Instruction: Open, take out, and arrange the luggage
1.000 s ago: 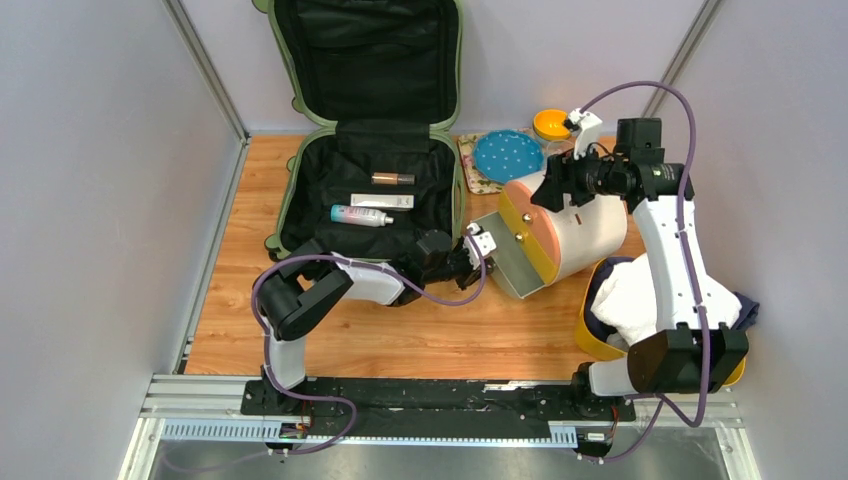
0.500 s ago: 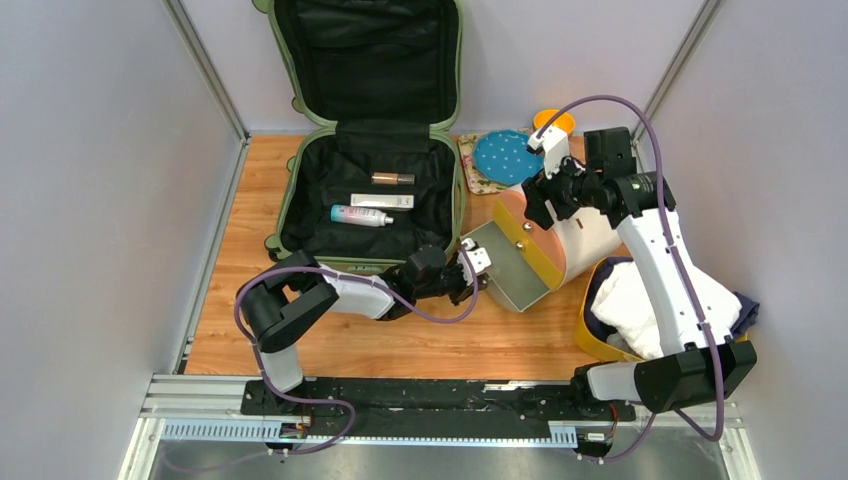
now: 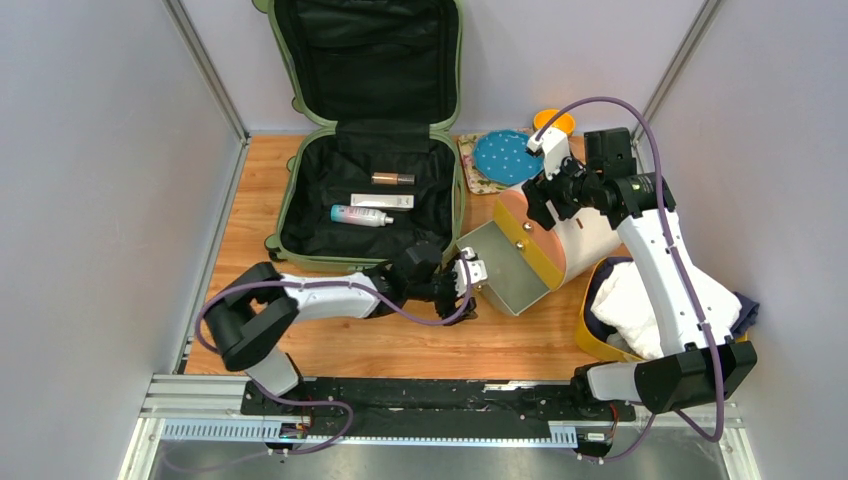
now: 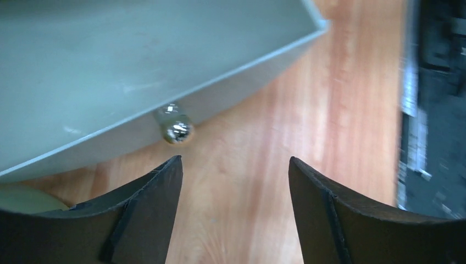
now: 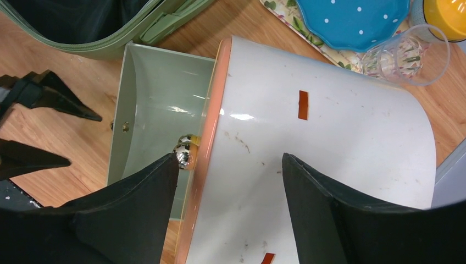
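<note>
Left tool (image 4: pixel 235 164): released; the jaws are spread with only bare worktop (image 4: pixel 247 137) between them, and nothing is held.
Ahead of the left tool: one metal knob (image 4: pixel 176 130) on the front of one grey-green drawer (image 4: pixel 137 60), clear of both fingers.
Right tool (image 5: pixel 229 158): released; the jaws are spread above the curved top of the drawer box (image 5: pixel 340 159). Contact with the box cannot be told.
Drawer box: one, cream with an orange rim, standing upright, its drawer pulled out toward the left tool. Two more knobs are seen on its face, and two small orange strips on its shell.
Luggage (image 3: pixel 290 205): one, sage green, at the back left of the worktop, just left of the drawer box.
Luggage direction: the long axis runs from the arms toward the back wall. The base lies flat, open upward; the lid (image 3: pixel 365 60) stands upright at the far end, its black lining facing the arms.
Inside the luggage: three things are counted, a brown tube (image 3: pixel 393 178), a white box (image 3: pixel 382 201) and a pastel spray bottle (image 3: pixel 360 215), each lying crosswise.
Writing: print on the white box and the bottle is too small to be read.
Behind the drawer box: one blue dotted plate (image 5: pixel 351 16) on a floral mat, one clear glass (image 5: pixel 409 55), one orange bowl (image 3: pixel 551 122).
Right edge: one yellow tray (image 3: pixel 592 335) holding white cloth.
</note>
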Controlling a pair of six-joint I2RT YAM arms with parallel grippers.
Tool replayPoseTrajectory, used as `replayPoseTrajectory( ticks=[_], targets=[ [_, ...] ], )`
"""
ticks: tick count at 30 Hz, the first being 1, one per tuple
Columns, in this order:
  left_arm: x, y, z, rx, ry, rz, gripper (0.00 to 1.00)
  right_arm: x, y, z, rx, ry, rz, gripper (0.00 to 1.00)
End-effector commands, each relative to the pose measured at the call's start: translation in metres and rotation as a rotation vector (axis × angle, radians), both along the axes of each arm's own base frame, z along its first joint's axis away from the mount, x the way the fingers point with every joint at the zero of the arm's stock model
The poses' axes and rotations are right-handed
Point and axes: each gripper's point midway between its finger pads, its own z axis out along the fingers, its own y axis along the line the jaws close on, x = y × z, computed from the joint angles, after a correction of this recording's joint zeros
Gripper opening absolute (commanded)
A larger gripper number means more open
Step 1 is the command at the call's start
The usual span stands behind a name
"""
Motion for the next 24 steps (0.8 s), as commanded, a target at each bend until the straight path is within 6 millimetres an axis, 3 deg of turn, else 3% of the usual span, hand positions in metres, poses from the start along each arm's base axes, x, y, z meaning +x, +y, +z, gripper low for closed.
replayPoseTrajectory(
  ticks=[1,2,3,5,6,7,8,9,10,16,21,22,23,24],
  targets=[
    [-0.036,0.013,0.061,-0.066,0.005,-0.238,0.8,-0.015,0.001,-0.007,0.005,0.06,0.001,0.74],
    [-0.039,0.016,0.079,-0.099,-0.004,-0.256,0.8,-0.015,0.001,-0.005,0.014,0.058,-0.001,0.75],
    [-0.045,0.022,0.084,-0.099,0.036,-0.287,0.8,-0.015,0.002,-0.002,0.021,0.051,-0.002,0.76],
    [-0.028,0.032,0.115,-0.137,0.023,-0.268,0.79,-0.015,0.005,0.007,0.047,0.036,-0.006,0.77],
    [-0.023,0.04,0.117,-0.118,0.033,-0.254,0.79,-0.015,0.006,0.011,0.055,0.028,-0.01,0.78],
    [0.002,0.047,0.137,-0.141,-0.008,-0.204,0.78,-0.014,0.006,0.016,0.066,0.014,-0.018,0.79],
    [0.013,0.055,0.142,-0.131,-0.012,-0.175,0.77,-0.013,0.006,0.02,0.078,0.005,-0.032,0.79],
    [0.041,0.07,0.148,-0.124,-0.056,-0.116,0.74,-0.012,0.006,0.024,0.086,-0.008,-0.04,0.81],
    [0.06,0.074,0.168,-0.132,-0.113,-0.084,0.73,-0.011,0.006,0.031,0.096,-0.032,-0.052,0.81],
    [0.178,0.142,0.173,-0.037,-0.31,0.119,0.71,-0.002,0.01,0.061,0.211,-0.106,-0.096,0.83],
    [0.242,0.182,0.132,0.075,-0.402,0.153,0.7,0.011,0.011,0.069,0.271,-0.111,-0.118,0.84],
    [0.251,0.184,0.133,0.087,-0.43,0.146,0.7,0.014,0.007,0.07,0.275,-0.113,-0.129,0.84],
    [0.259,0.188,0.112,0.123,-0.396,0.136,0.7,0.015,0.007,0.069,0.281,-0.113,-0.128,0.84],
    [0.268,0.194,0.106,0.148,-0.416,0.124,0.69,0.019,0.008,0.074,0.291,-0.139,-0.122,0.84]
  ],
)
